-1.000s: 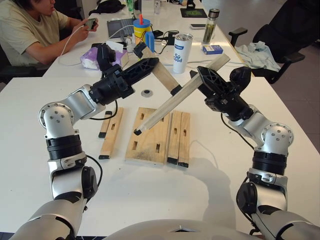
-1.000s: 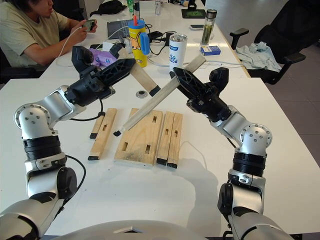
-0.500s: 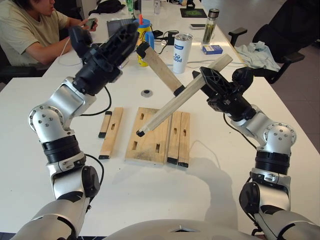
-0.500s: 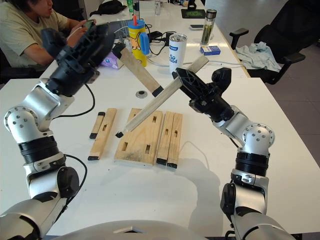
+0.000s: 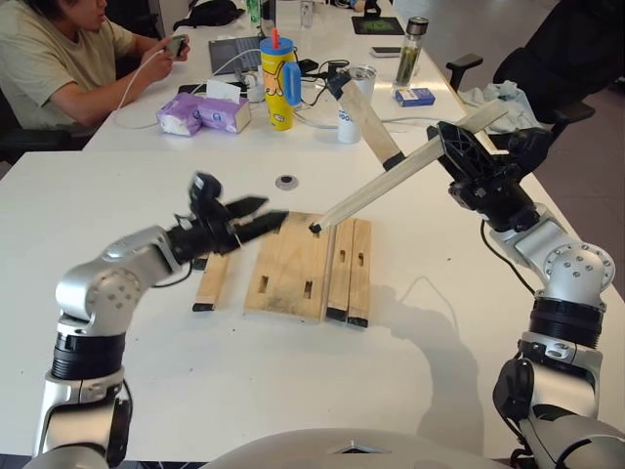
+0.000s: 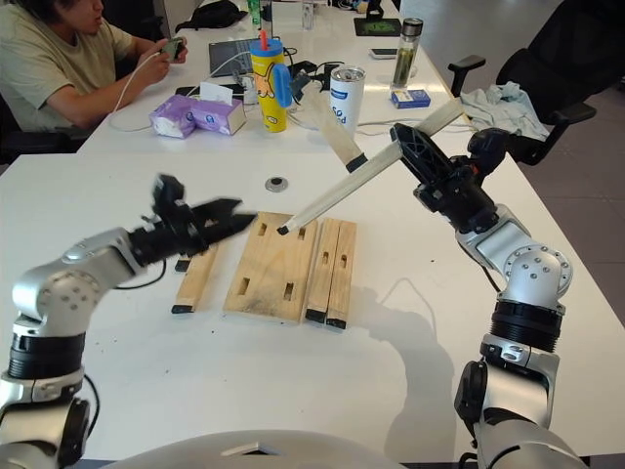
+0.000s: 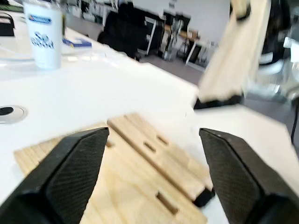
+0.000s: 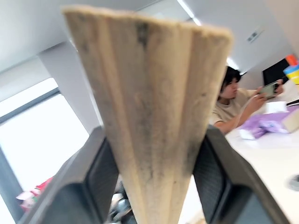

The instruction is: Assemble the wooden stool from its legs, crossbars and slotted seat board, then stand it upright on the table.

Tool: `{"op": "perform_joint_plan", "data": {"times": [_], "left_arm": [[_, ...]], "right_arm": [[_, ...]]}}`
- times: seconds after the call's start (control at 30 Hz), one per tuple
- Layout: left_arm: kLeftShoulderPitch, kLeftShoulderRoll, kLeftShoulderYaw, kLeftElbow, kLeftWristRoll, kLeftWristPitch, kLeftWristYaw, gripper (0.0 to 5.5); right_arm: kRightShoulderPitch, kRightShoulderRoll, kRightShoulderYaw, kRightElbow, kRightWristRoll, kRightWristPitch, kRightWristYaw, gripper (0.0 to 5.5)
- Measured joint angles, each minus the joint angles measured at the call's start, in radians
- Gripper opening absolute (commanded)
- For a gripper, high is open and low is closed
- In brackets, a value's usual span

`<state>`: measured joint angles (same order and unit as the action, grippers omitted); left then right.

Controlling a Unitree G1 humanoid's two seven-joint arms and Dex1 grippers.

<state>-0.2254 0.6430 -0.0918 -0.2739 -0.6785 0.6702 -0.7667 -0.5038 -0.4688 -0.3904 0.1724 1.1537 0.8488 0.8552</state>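
Note:
A slotted seat board (image 5: 293,264) lies flat mid-table, with two narrow slotted boards (image 5: 352,266) at its right and crossbars (image 5: 217,269) at its left. My left gripper (image 5: 273,209) moves fast, well above the board's left edge, open and empty; its fingers (image 7: 74,172) frame the boards in the left wrist view. My right gripper (image 5: 467,161) is shut on a long wooden leg (image 5: 386,186) that slants down, its black tip well above the board. A second leg (image 5: 366,119) stands tilted in the air joined to the held one, with no gripper on it.
A white tumbler (image 6: 350,93), a yellow bottle (image 5: 276,70) and purple tissue packs (image 5: 200,112) stand behind the work area. A round grommet (image 5: 285,182) sits in the tabletop. A seated person is at the far left, and office chairs stand at the far right.
My left arm swung down from high up and let go of its leg, which is joined to the right gripper's leg. The right arm shifted right with its leg.

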Motion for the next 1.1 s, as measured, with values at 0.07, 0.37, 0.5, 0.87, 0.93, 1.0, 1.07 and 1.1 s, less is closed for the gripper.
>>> {"op": "perform_joint_plan", "data": {"times": [0.07, 0.37, 0.5, 0.87, 0.93, 1.0, 1.07, 1.1], "left_arm": [[0.071, 0.057, -0.074, -0.025, 0.081, -0.067, -0.092, 3.59], [0.139, 0.148, -0.253, 0.002, 0.430, -0.361, -0.221, 3.59], [0.102, 0.094, -0.260, 0.075, 0.516, -0.449, -0.184, 3.59], [0.071, 0.070, -0.302, 0.160, 0.607, -0.504, -0.217, 3.59], [0.062, 0.070, -0.310, 0.167, 0.620, -0.506, -0.221, 3.59], [0.049, 0.070, -0.320, 0.175, 0.639, -0.507, -0.222, 3.59], [0.039, 0.071, -0.322, 0.184, 0.652, -0.506, -0.222, 3.59], [0.036, 0.071, -0.324, 0.186, 0.653, -0.505, -0.222, 3.59]], "right_arm": [[0.000, -0.010, 0.064, 0.012, -0.092, -0.050, 0.043, 2.05], [0.069, 0.028, 0.206, 0.031, -0.247, -0.133, 0.191, 2.05], [0.071, 0.034, 0.226, 0.015, -0.265, -0.137, 0.231, 2.05], [0.012, 0.042, 0.330, 0.085, -0.421, -0.267, 0.340, 2.05], [-0.013, 0.042, 0.351, 0.117, -0.451, -0.314, 0.378, 2.05], [-0.039, 0.042, 0.369, 0.149, -0.479, -0.359, 0.407, 2.05], [-0.056, 0.045, 0.388, 0.164, -0.503, -0.409, 0.429, 2.05], [-0.061, 0.047, 0.397, 0.162, -0.511, -0.424, 0.434, 2.05]]}}
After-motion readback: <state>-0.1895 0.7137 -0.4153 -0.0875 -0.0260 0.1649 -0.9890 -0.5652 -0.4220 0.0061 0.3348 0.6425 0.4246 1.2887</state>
